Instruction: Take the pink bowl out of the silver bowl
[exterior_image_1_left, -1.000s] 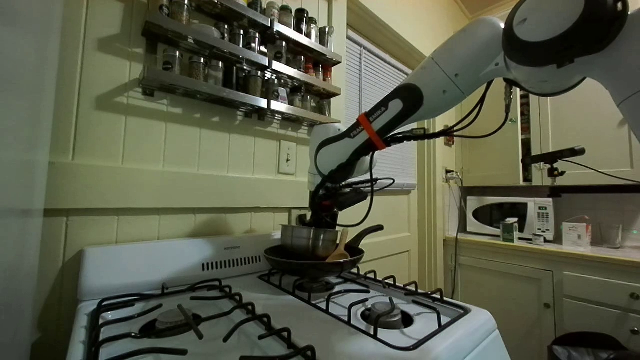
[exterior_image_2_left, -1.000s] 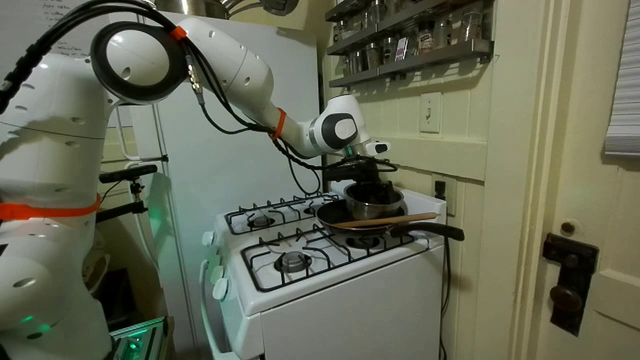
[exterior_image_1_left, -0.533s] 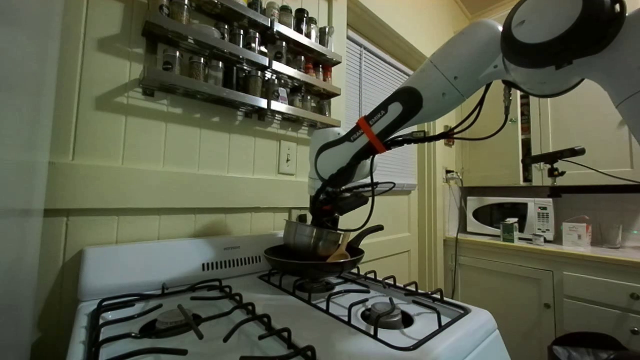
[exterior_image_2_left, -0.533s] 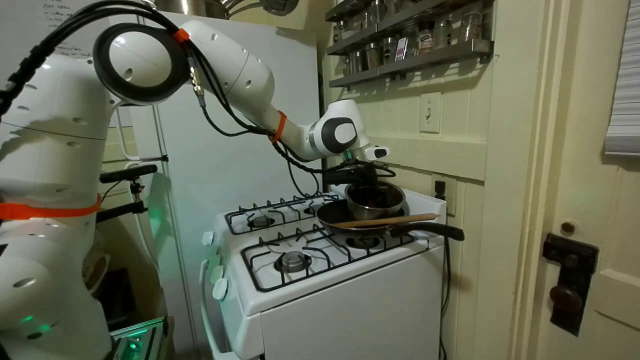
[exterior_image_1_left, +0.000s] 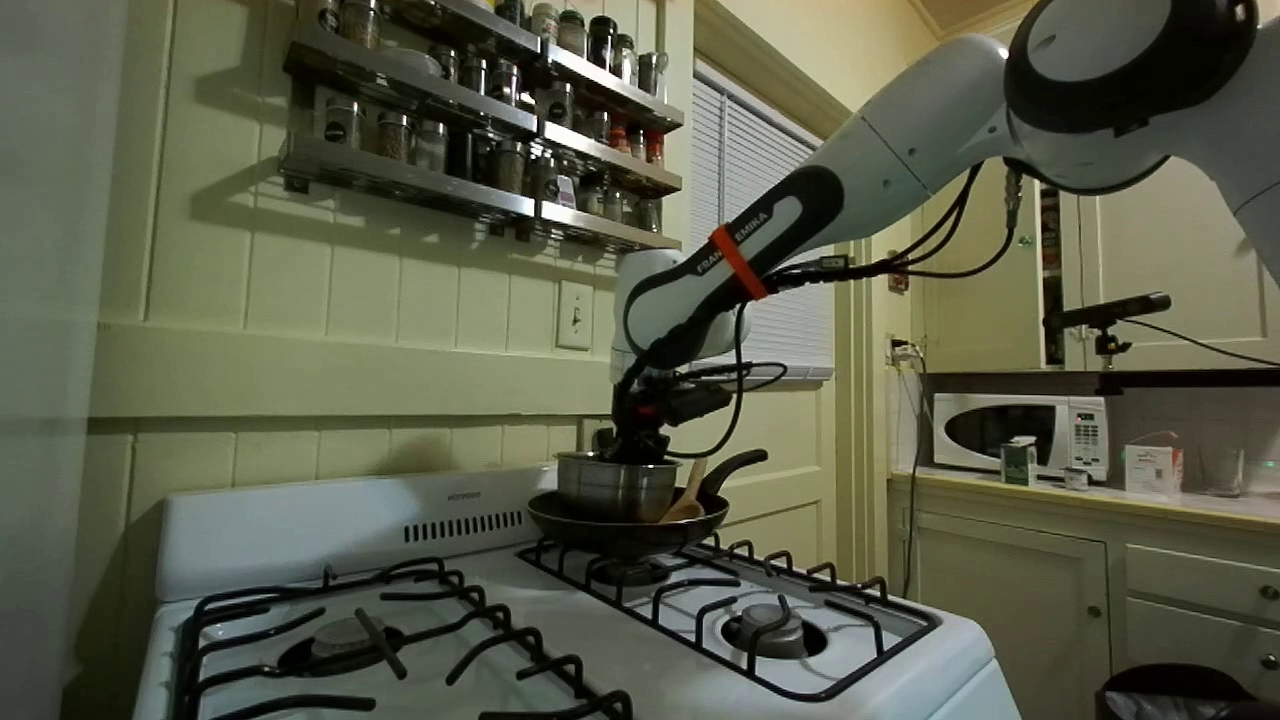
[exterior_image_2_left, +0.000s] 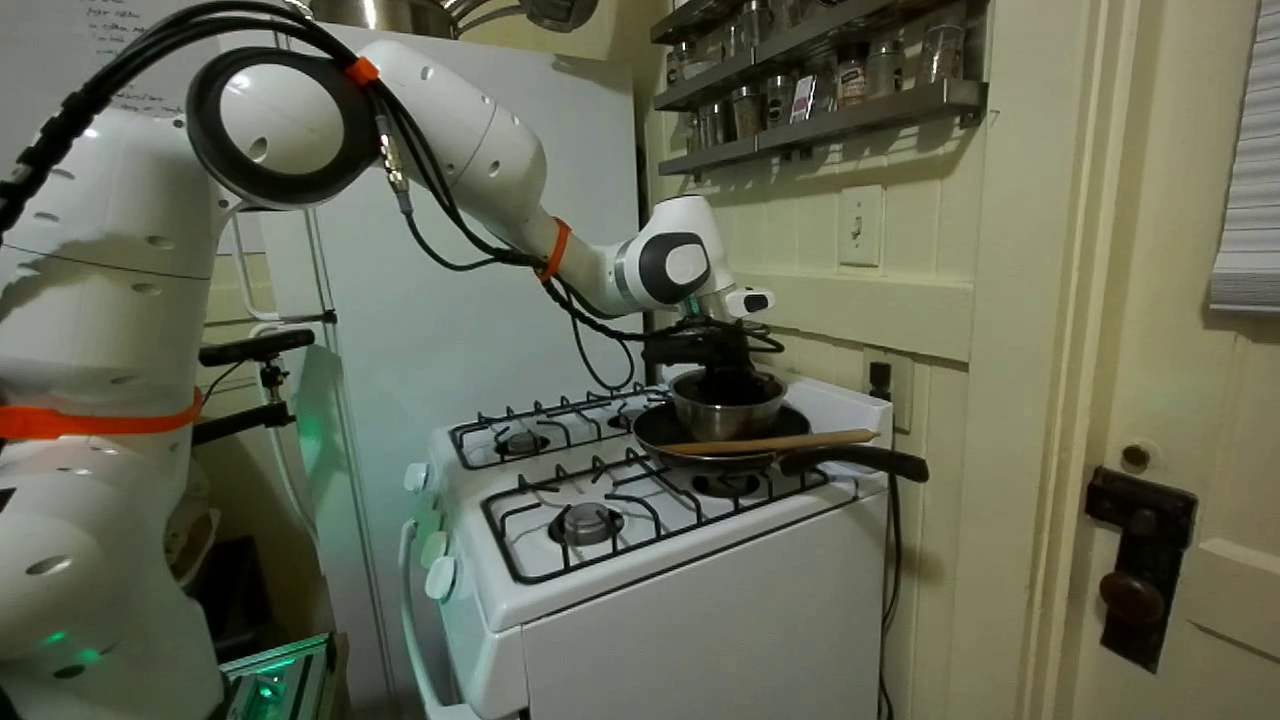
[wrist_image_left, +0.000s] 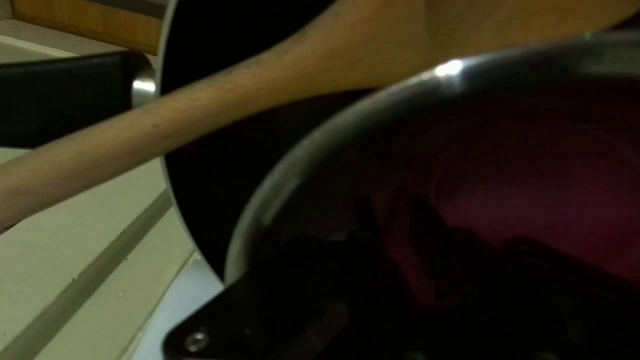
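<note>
The silver bowl (exterior_image_1_left: 612, 492) is shiny metal and sits nearly level in the dark frying pan (exterior_image_1_left: 565, 530); it also shows in an exterior view (exterior_image_2_left: 728, 418). The pink bowl (wrist_image_left: 535, 200) lies inside the silver bowl and shows dimly in the wrist view; the silver rim (wrist_image_left: 300, 160) curves around it. Neither exterior view shows the pink bowl. My gripper (wrist_image_left: 391, 205) reaches down into the silver bowl, its fingertips hidden in both exterior views. The fingers are near each other with a narrow pink strip between them. It is too dark to tell if they clamp the pink wall.
A wooden spoon (exterior_image_2_left: 800, 440) lies across the pan and against the silver bowl. The pan handle (exterior_image_2_left: 865, 460) sticks out over the stove's edge. The stove's back panel (exterior_image_1_left: 360, 525) and the wall stand close behind. A spice rack (exterior_image_1_left: 480, 190) hangs above.
The silver bowl was tilted half a second ago and is now nearly level. It and my gripper have shifted left in both exterior views. The spoon has shifted slightly.
</note>
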